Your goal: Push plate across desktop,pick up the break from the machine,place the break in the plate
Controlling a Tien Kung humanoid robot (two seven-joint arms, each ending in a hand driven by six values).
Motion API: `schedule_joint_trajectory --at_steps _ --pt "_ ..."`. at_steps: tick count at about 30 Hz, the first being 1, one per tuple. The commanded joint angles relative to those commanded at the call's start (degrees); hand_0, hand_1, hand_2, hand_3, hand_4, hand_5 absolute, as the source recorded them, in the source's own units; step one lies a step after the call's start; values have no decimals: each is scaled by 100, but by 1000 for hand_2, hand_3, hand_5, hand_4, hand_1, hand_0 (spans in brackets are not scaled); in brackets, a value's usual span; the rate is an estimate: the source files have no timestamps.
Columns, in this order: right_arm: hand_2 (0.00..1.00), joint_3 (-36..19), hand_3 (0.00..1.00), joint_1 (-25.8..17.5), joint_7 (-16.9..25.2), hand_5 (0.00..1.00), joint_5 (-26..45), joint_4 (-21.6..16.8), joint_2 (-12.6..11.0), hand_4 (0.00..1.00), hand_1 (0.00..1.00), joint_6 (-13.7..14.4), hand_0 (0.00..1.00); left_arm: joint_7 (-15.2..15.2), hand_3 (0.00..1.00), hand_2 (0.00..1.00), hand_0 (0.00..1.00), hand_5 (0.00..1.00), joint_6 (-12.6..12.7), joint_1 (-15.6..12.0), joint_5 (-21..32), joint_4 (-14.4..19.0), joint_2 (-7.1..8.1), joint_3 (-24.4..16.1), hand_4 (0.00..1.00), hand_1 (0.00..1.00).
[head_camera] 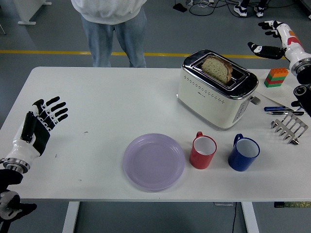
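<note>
Viewing the table from the head camera, we see both hands empty and the bread still in the toaster.

We find the left hand (43,118) over the table's (97,97) left edge, fingers spread, holding nothing. The right hand (272,39) hangs above the far right corner, fingers apart, near the stacked blocks (276,77). The bread slice (216,68) stands upright in the slot of the cream toaster (216,92). The lilac plate (153,161) lies near the front edge, just left of the red mug (202,151) and blue mug (243,153). A person (114,29) stands at the far side.
</note>
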State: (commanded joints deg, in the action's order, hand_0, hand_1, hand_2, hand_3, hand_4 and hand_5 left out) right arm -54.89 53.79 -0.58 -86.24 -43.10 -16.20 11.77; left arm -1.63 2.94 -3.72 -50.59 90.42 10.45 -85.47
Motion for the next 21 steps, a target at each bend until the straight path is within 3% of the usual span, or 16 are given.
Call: schedule_joint_trajectory --at_steps 7,14,21 --pt "826 434 807 514 -133 264 -59 564 473 807 804 -203 869 6 737 736 777 998 69 34 14 -75 16 62 449 755" --pt "824 846 804 846 -156 260 -42 1022 767 806 802 -298 866 25 734 736 779 998 98 10 39 -81 18 54 449 753" --pt "822 1338 801 1127 -138 263 123 1760 1159 804 801 -488 865 72 732 733 779 998 145 54 40 -132 25 136 448 753"
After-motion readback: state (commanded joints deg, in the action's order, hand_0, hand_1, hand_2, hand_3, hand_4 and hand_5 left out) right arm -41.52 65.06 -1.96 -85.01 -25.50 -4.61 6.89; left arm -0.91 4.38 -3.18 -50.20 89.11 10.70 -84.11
